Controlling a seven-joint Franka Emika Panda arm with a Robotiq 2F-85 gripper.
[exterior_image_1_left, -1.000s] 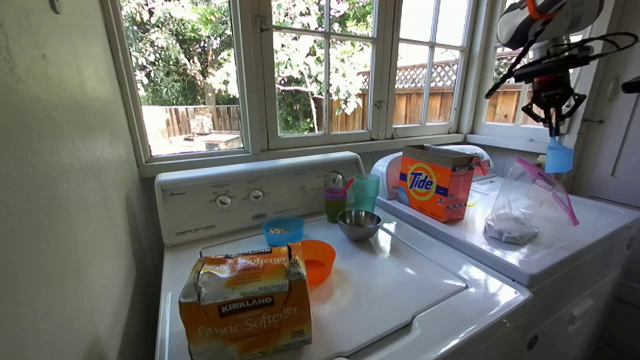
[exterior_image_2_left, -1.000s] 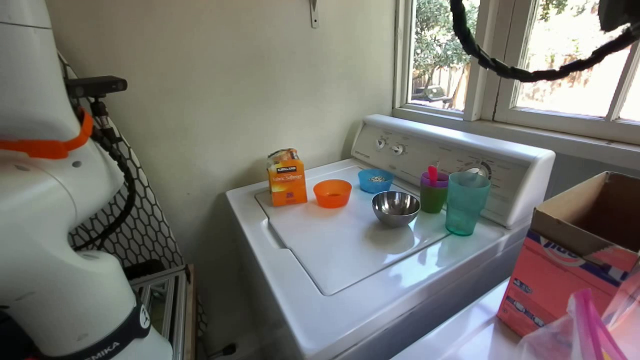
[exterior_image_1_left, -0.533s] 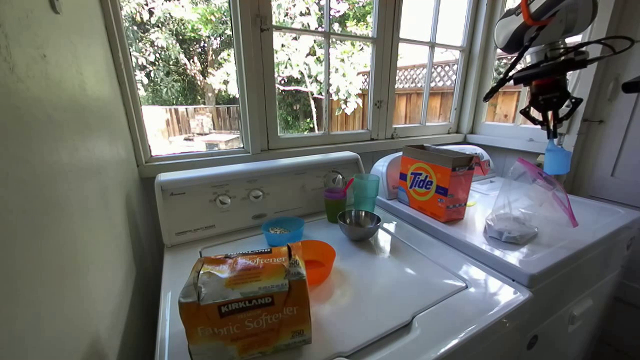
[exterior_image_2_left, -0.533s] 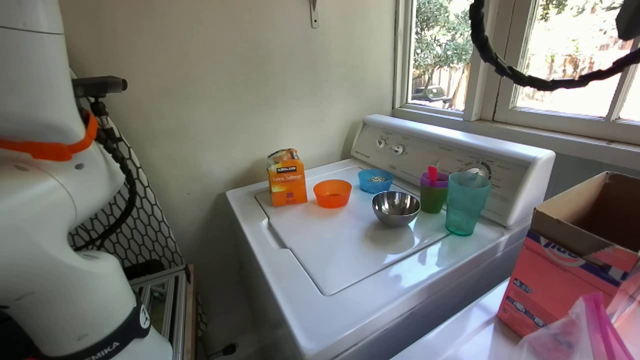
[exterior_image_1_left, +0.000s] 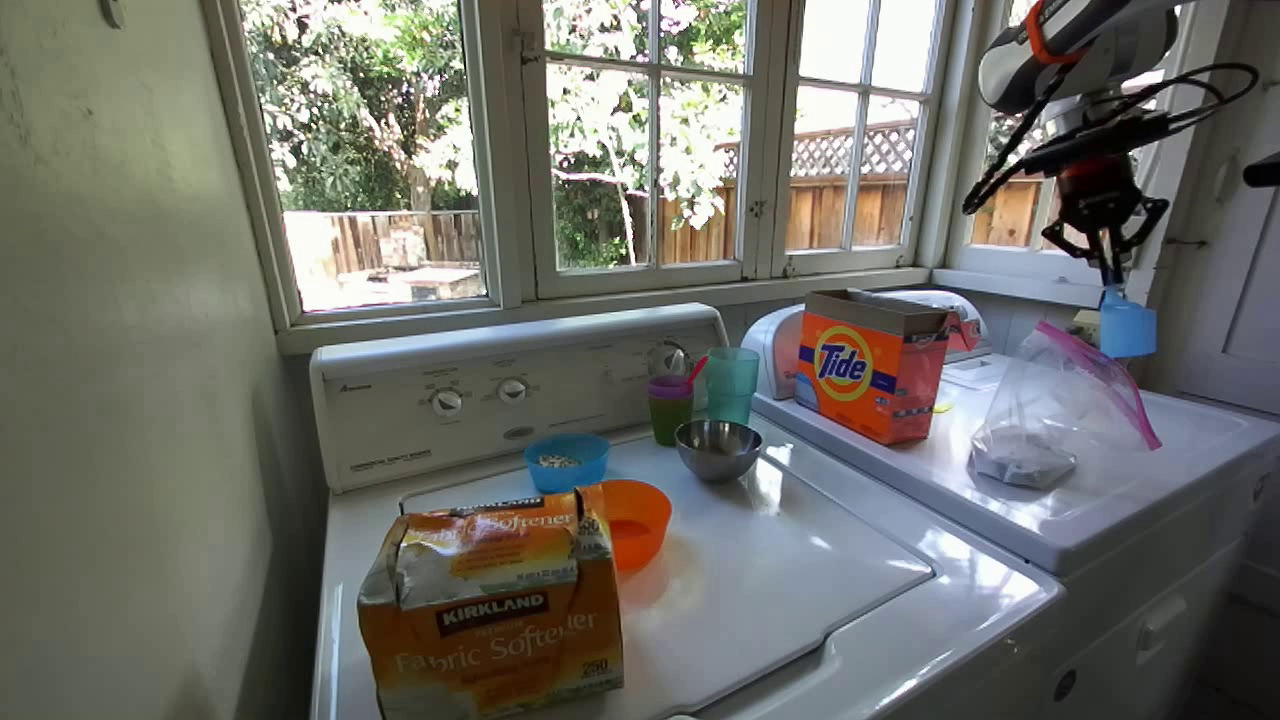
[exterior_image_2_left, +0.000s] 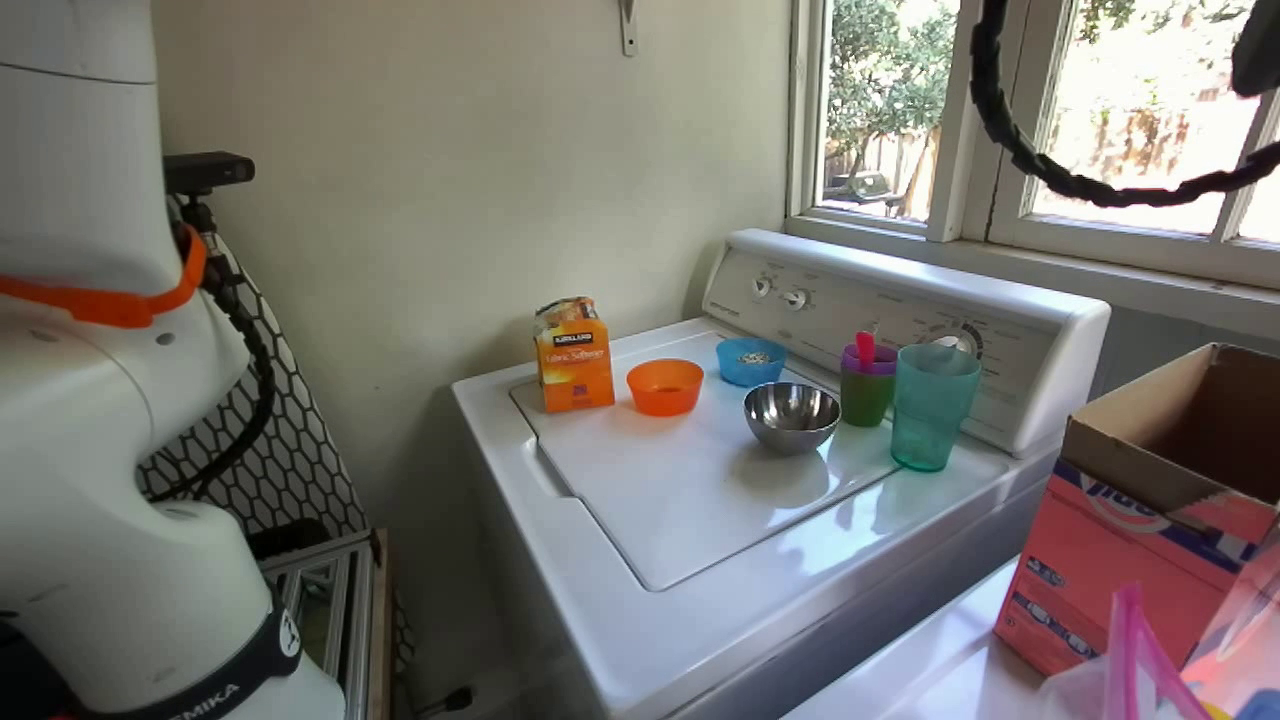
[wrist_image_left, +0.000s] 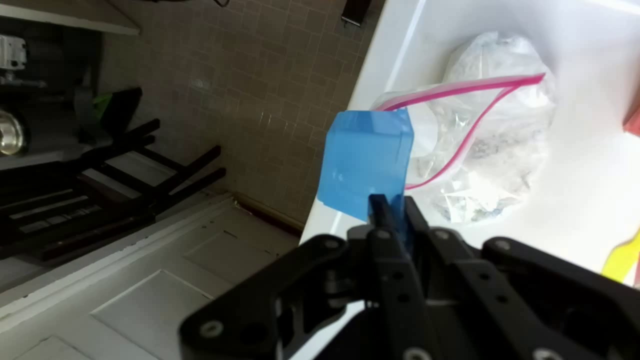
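Gripping a blue scoop (wrist_image_left: 362, 160) with my end effector (wrist_image_left: 394, 200), I see white stuff (wrist_image_left: 507, 157) inside a clear bag (wrist_image_left: 505, 122), upper right; the machine's edge (wrist_image_left: 377, 75) slants down the middle.

Blue scoop (wrist_image_left: 367, 155): smooth plastic, faint gloss. Gripper (wrist_image_left: 395, 202): mostly matt dark finish, shiny metal screw heads (wrist_image_left: 211, 328). Zip bag (exterior_image_1_left: 1065, 395): thin clear plastic film, crinkled, shiny; pink zip strip (wrist_image_left: 475, 88) smooth plastic. Tide box (exterior_image_1_left: 868, 378): printed cardboard, slight sheen outside, matt bare card inside. Fabric Softener box (exterior_image_1_left: 500, 640): printed card, dented, creased, some shine on top. Orange bowl (exterior_image_2_left: 665, 392), blue bowl (exterior_image_2_left: 752, 374), teal tumbler (exterior_image_2_left: 932, 408): smooth translucent plastic. Silver bowl (exterior_image_2_left: 790, 432): polished metal, mirror-like. Machine lid (exterior_image_2_left: 680, 500): smooth, hard gloss, bright reflections. Wall (exterior_image_2_left: 450, 200): matt paint. Fence (exterior_image_1_left: 820, 212): wood, unpainted look.
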